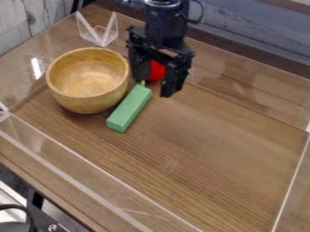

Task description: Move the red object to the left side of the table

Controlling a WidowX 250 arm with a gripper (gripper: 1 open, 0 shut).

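Observation:
The red object [152, 69], a small rounded toy, sits on the table [212, 154] just right of the wooden bowl. My black gripper [157, 76] points straight down over it, open, one finger on each side of the toy. Only a strip of red shows between the fingers [173, 80]. I cannot tell whether the fingers touch it.
A wooden bowl [71, 96] stands at the left. A green rectangular block [130, 108] lies in front of the red toy, by the bowl. A clear acrylic stand [97, 30] sits at the back left. Low clear walls [133, 195] edge the tabletop.

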